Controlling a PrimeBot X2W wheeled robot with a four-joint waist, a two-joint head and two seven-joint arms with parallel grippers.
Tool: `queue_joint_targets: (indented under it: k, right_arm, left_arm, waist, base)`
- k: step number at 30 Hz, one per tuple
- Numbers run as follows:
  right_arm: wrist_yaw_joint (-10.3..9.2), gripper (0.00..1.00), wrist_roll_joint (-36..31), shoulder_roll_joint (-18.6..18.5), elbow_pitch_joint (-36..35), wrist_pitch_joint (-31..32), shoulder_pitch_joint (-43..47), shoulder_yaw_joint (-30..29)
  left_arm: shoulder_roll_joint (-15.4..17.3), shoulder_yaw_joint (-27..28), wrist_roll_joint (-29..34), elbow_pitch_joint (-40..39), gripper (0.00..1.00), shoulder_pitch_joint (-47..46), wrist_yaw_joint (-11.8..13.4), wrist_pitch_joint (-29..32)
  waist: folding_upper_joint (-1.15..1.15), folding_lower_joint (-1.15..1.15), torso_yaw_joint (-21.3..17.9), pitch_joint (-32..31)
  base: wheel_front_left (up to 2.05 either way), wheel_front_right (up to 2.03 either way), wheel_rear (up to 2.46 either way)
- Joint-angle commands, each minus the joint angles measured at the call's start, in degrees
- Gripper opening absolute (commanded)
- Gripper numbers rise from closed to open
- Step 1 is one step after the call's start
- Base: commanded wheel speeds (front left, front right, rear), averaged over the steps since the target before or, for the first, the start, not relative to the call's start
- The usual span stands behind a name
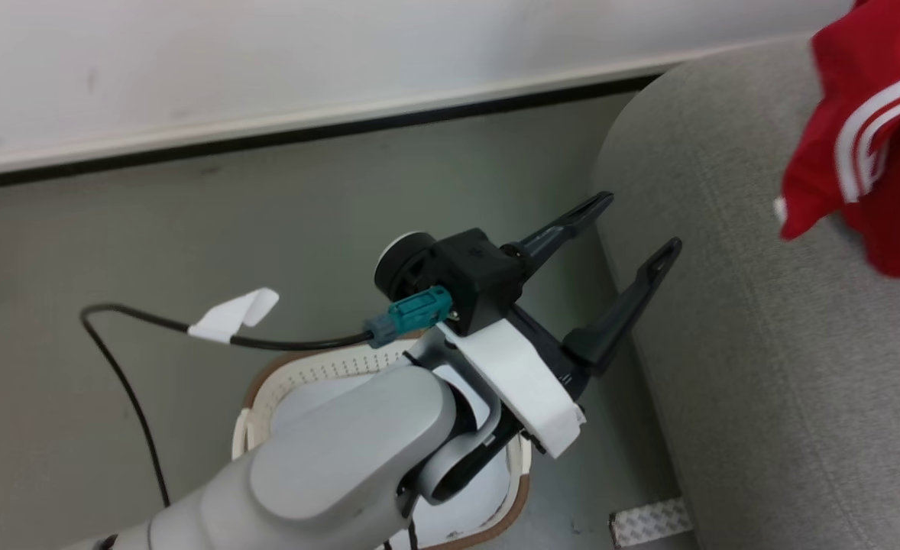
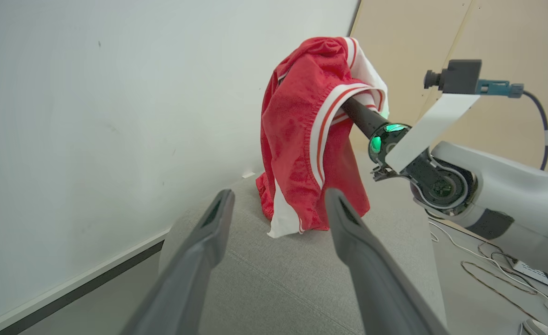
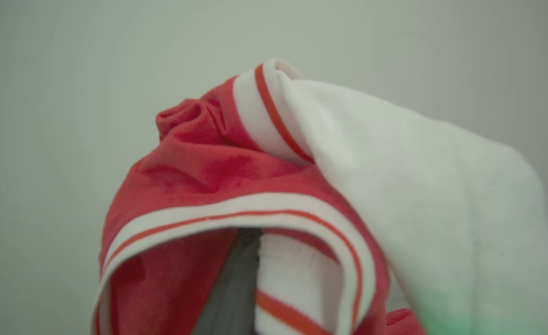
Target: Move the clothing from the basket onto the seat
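The red-and-white sportswear [image 2: 302,153] hangs bunched over the right tool [image 2: 360,115], which is pressed together, pinching the fabric, with the hem down by the grey sofa [image 1: 763,344] cushion, far right. Left tool [image 1: 641,221] is spread wide with nothing in it, just off the sofa's left edge, above the cream basket [image 1: 297,374] on the floor [image 1: 267,214].

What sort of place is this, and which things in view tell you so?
Probably an indoor room staged like a living room, perhaps a test lab: a grey fabric sofa near a plain white wall, a laundry basket on the floor, and loose cables trailing beside the sofa.
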Motion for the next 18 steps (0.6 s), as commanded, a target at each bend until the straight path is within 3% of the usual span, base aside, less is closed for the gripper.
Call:
queue_joint_targets:
  k: [1,10,18]
  right_arm:
    - [-0.13,0.00,-0.8,-0.9,0.4,0.0,-2.1,-1.3]
    - [-0.13,0.00,-5.9,-9.4,8.4,2.4,-14.1,-13.9]
    - [-0.14,0.00,-16.9,-12.9,22.8,3.4,-17.0,-25.6]
  left_arm:
    - [0.0,0.1,0.8,-0.6,1.00,-1.1,-0.2,0.1]
    - [0.0,-0.6,3.0,-2.9,1.00,-5.3,-1.1,0.8]
    - [-1.1,-1.3,3.5,-3.4,1.00,-6.1,-1.4,0.3]
  waist:
    - [0.00,-0.01,2.6,6.3]
    - [0.00,-0.01,5.9,14.7]
    - [0.00,-0.01,8.1,17.1]
  base:
    - [0.00,0.00,0.00]
    - [0.00,0.00,0.00]
    - [0.00,0.00,0.00]
